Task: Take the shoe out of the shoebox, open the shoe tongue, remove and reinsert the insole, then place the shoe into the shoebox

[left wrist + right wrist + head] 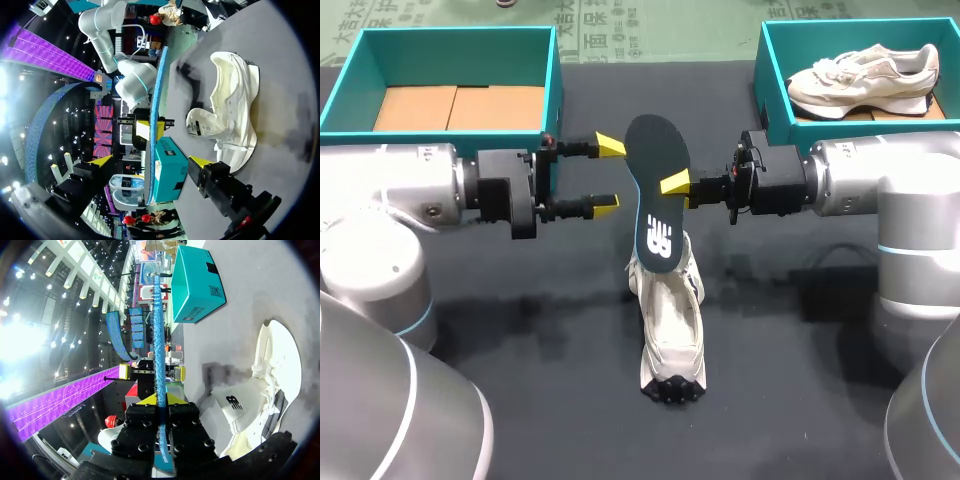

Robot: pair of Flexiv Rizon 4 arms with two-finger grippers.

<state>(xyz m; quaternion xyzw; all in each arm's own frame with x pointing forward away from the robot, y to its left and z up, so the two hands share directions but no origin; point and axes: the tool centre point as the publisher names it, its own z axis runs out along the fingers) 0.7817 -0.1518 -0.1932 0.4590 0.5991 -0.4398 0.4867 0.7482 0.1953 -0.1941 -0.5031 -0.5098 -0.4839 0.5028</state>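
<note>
dark bench carries a teal shoebox at its far left corner, its cardboard floor bare, and a second teal shoebox at the far right corner with a pale second shoe lying inside it. a white shoe lies on the middle of the bench, lengthwise between the far and near edges, its dark-soled end toward the near edge. above it the dark insole stands upright, its logo face toward the near edge. the right gripper is clenched on the insole's right edge; in the right wrist view the right gripper has both yellow tips pressed to the blue edge of the insole. the insole's lower end overlaps the shoe's opening, but whether it touches cannot be told. the left gripper is released, its fingers spread wide just left of the insole and apart from it; its own view shows the insole ahead of the left gripper.
</note>
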